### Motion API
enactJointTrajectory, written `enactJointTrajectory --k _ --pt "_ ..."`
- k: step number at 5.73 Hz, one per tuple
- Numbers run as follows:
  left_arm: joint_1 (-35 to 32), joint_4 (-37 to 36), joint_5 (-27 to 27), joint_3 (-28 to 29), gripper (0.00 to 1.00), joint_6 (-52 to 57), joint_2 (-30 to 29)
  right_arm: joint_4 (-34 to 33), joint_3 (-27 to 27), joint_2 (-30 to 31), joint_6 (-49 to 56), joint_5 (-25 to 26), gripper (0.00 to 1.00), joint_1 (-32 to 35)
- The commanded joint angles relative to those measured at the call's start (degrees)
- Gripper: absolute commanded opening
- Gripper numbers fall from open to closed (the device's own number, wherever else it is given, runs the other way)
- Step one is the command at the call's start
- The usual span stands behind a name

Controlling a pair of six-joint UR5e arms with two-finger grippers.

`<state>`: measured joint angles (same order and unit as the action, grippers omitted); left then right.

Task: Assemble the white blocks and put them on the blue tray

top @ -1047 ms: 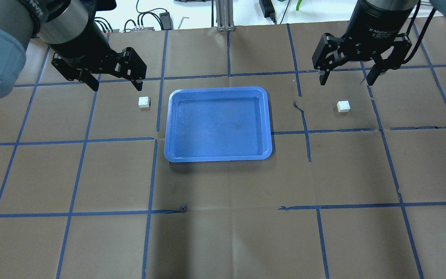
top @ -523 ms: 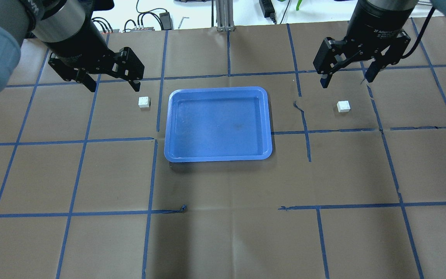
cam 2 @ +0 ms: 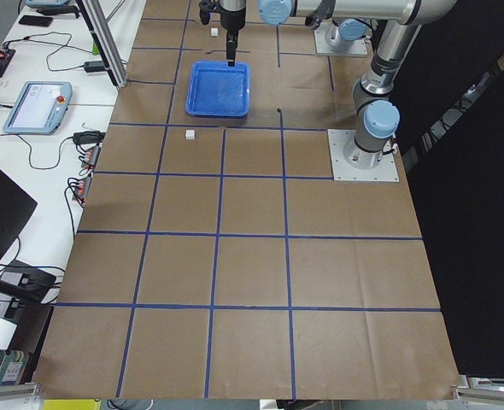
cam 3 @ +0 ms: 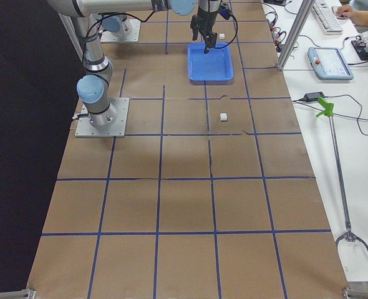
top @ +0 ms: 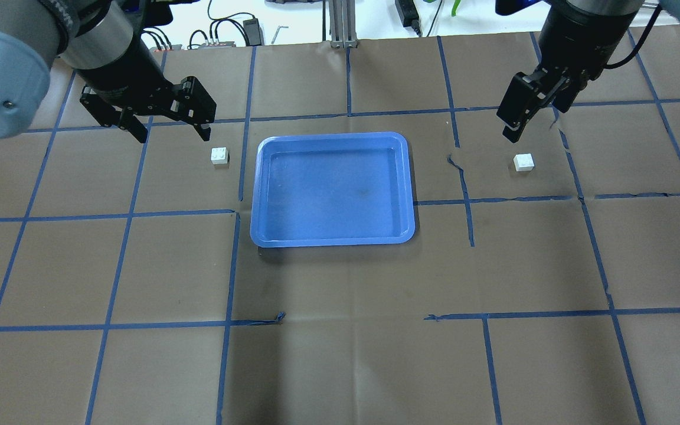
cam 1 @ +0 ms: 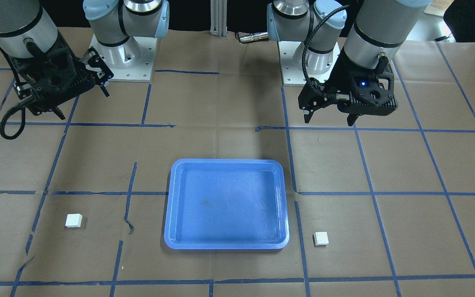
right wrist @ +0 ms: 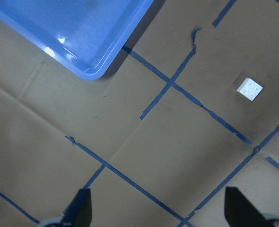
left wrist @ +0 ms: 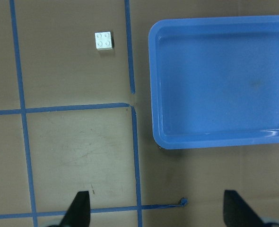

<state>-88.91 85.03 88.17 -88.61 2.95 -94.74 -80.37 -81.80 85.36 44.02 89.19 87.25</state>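
The blue tray [top: 331, 189] lies empty at mid-table; it also shows in the front view [cam 1: 226, 204]. One white block [top: 219, 155] sits just left of the tray and shows in the left wrist view [left wrist: 104, 40]. The other white block [top: 523, 162] sits well right of the tray and shows in the right wrist view [right wrist: 249, 89]. My left gripper [top: 172, 133] hovers open and empty, behind and left of its block. My right gripper [top: 533, 118] hovers open and empty, just behind its block, turned nearly edge-on to the overhead camera.
Brown paper with a blue tape grid [top: 231, 265] covers the table. Both arm bases [cam 1: 118, 53] are bolted at the robot's side. Cables and a teach pendant [cam 2: 38, 102] lie on the white bench beyond the table's far edge.
My right gripper has turned about its wrist, from broadside to nearly edge-on, staying above and behind its block. My left gripper has barely shifted. Blocks and tray have not moved.
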Motion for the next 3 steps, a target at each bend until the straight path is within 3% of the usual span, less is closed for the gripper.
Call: enactJointTrajectory --k 1,3 --pt "5.46 -4.23 -0.01 1.95 0.99 4.31 -8.49 -0.14 -0.03 -1.07 24.49 -0.15 1.0 -4.51" --pt "5.76 -14.83 0.08 1.52 0.99 5.12 -18.16 -7.82 -0.03 -5.18 54.56 -0.59 1.0 -11.28"
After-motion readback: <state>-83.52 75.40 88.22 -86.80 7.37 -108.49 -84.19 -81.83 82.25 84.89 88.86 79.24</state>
